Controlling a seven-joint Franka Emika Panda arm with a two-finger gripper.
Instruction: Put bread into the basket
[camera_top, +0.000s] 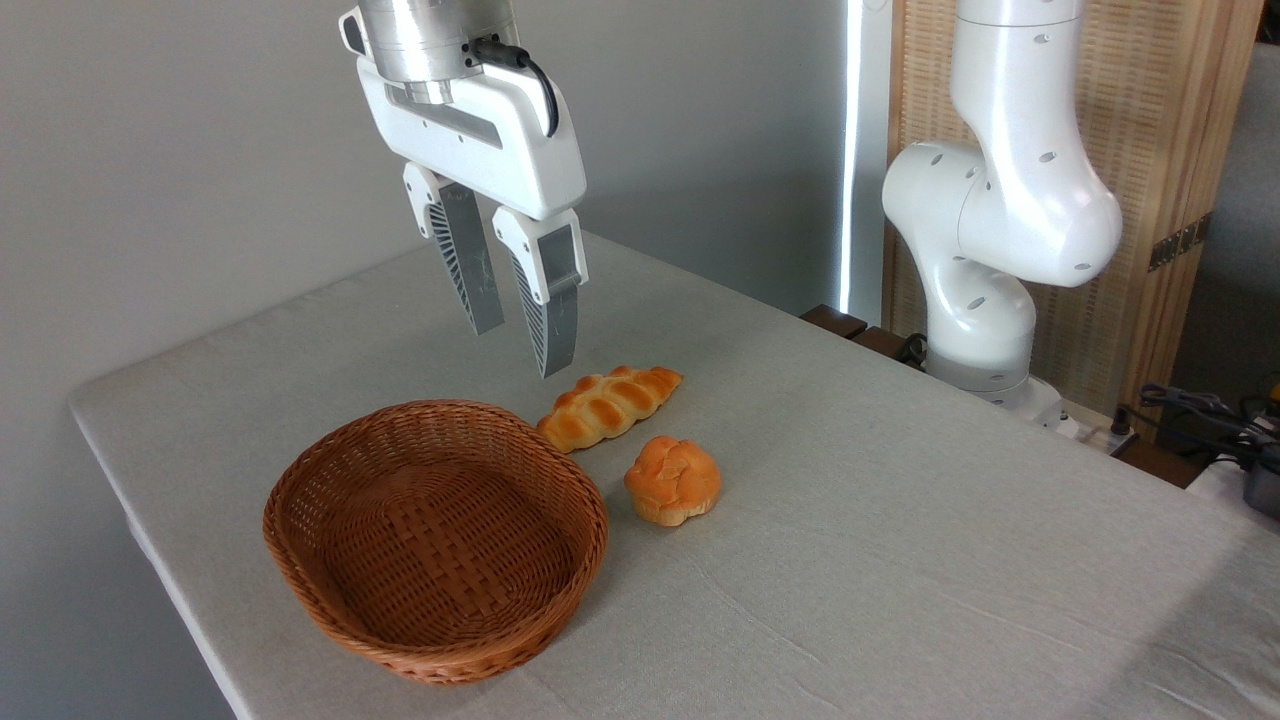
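Empty claw (518, 345) hangs with fingers parted; braided bread (608, 404) lies below, right, likely light and soft, best pinched mid-loaf

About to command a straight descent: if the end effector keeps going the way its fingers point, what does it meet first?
Probably the bread, near its left end, or the bare table just behind it. The end effector hangs open above; depth is unclear from one view.

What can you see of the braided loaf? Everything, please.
The braided loaf is long, golden-orange with glossy-looking plaited bumps and paler tapered ends. It lies flat on the table, slanted, its near end close to the basket rim; contact there cannot be told. The round bun sits apart, in front. The gripper hangs above, fingers parted, not touching it.
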